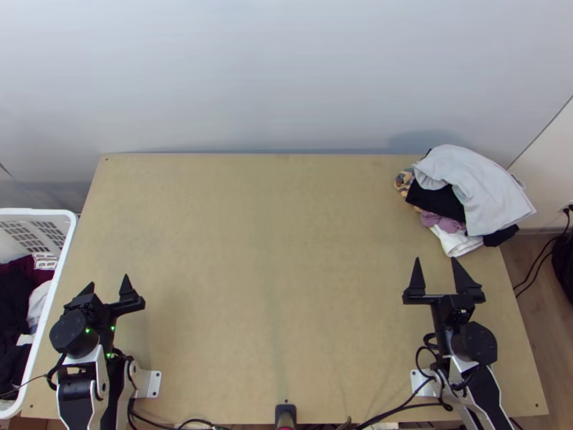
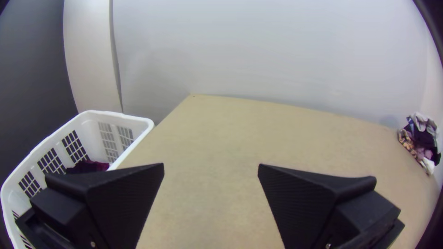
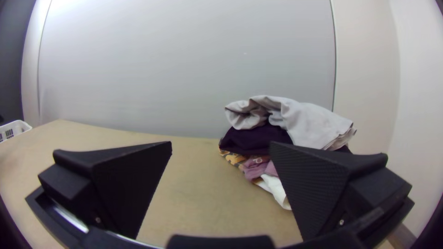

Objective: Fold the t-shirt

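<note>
A smooth pale-grey wall [image 1: 286, 72] stood behind the light wooden table [image 1: 272, 251]. A white plastic basket [image 1: 36, 212] was at left. Multicoloured cloth pile [image 1: 469, 190] lay far right; which was the t-shirt, I could not tell. Black left gripper [image 1: 107, 283] and right gripper [image 1: 436, 261] stood wide, empty.

We hold our left arm [image 1: 84, 365] drawn back over the near left corner of the table [image 1: 279, 251], small green lights glowing at its wrist [image 1: 71, 333]. From it our left gripper [image 1: 108, 281] points toward the table's far edge; in our left wrist view the left gripper [image 2: 211, 164] has its two black fingers [image 2: 124, 198] wide apart, with nothing between them. Our right arm [image 1: 488, 387] is over the table's near right corner, and our right gripper [image 1: 436, 259] points toward the far edge too, its fingers [image 1: 417, 276] also spread and empty.
</note>
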